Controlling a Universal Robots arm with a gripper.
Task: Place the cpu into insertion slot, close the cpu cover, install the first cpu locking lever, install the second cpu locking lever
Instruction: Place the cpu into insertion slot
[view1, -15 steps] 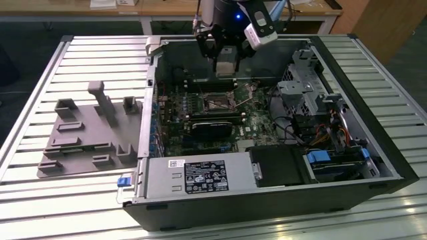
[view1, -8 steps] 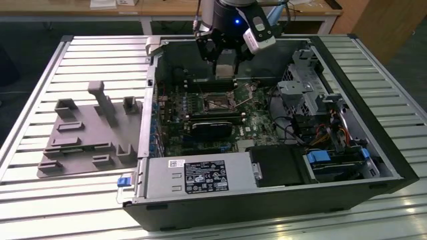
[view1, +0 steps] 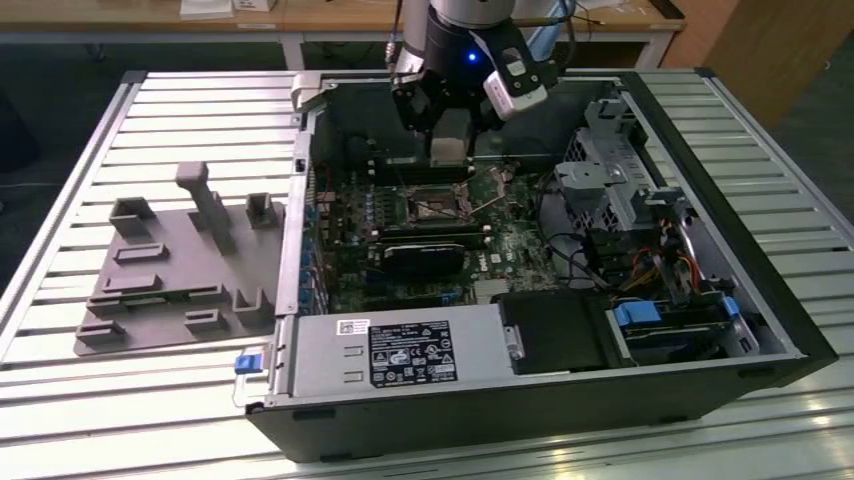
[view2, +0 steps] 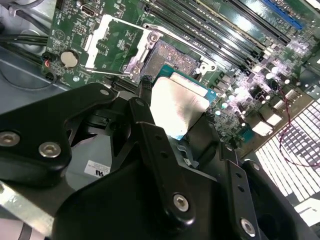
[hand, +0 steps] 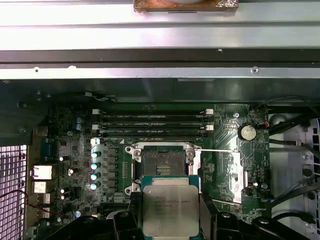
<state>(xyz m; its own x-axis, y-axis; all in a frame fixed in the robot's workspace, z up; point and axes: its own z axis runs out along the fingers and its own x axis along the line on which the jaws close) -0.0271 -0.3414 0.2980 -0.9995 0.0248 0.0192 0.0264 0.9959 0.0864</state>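
Note:
My gripper (view1: 451, 152) hangs inside the open computer case, shut on the cpu (hand: 167, 204), whose pale silvery face is level in both wrist views. The chip (view2: 177, 105) hovers above the green board, just short of the insertion slot (hand: 160, 162), not touching it. That slot (view2: 172, 57) lies bare, its dark centre showing inside a silvery rim. Beside it, the cpu cover (hand: 227, 175) is swung open, flat over the board (view2: 117, 47). A thin locking lever (hand: 215, 150) stands unlatched by the socket. In the exterior view the slot (view1: 434, 205) sits below the gripper.
Long black memory slots (hand: 152, 125) run just beyond the socket. A black card (view1: 434, 255) lies on the near side of it in the exterior view. Drive cages and cables (view1: 627, 200) fill the exterior view's right. A grey fixture tray (view1: 180, 265) rests outside the case on the left.

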